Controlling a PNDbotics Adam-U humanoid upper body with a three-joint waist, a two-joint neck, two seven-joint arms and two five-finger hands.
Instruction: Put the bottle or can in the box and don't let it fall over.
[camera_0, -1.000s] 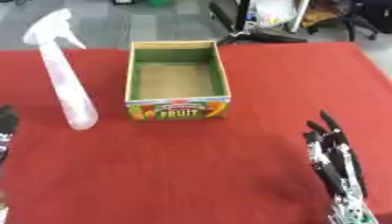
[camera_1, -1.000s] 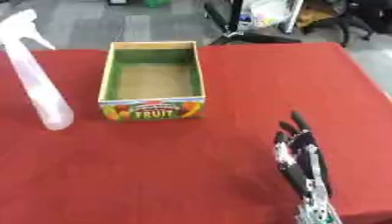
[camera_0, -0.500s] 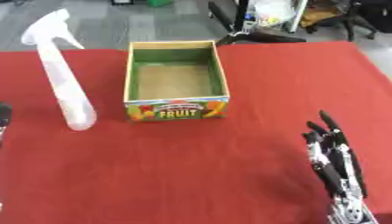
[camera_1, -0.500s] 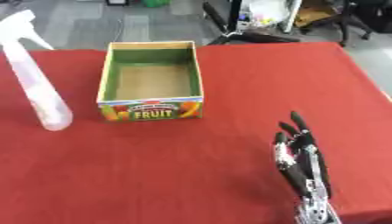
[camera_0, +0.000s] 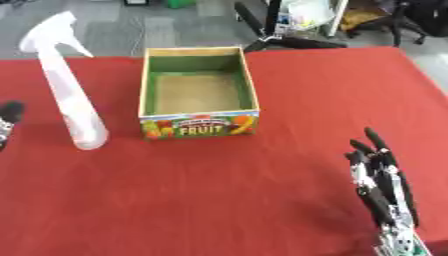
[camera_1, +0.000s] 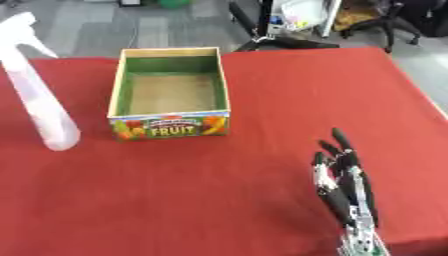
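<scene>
Tall translucent white spray bottle (camera_0: 70, 95) stands upright left of box (camera_0: 199, 92); right hand (camera_0: 382, 185) open

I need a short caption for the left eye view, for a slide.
White spray bottle stands upright left of the empty fruit box on the red table; right hand hovers open at lower right.

Light: even, bright room light is falling from above.
Shadows: soft ones are lying beside the spray bottle (camera_0: 72, 102) and box (camera_0: 198, 93).
Focus: everything is looking slightly blurred, the table's (camera_0: 289, 90) far edge most.
</scene>
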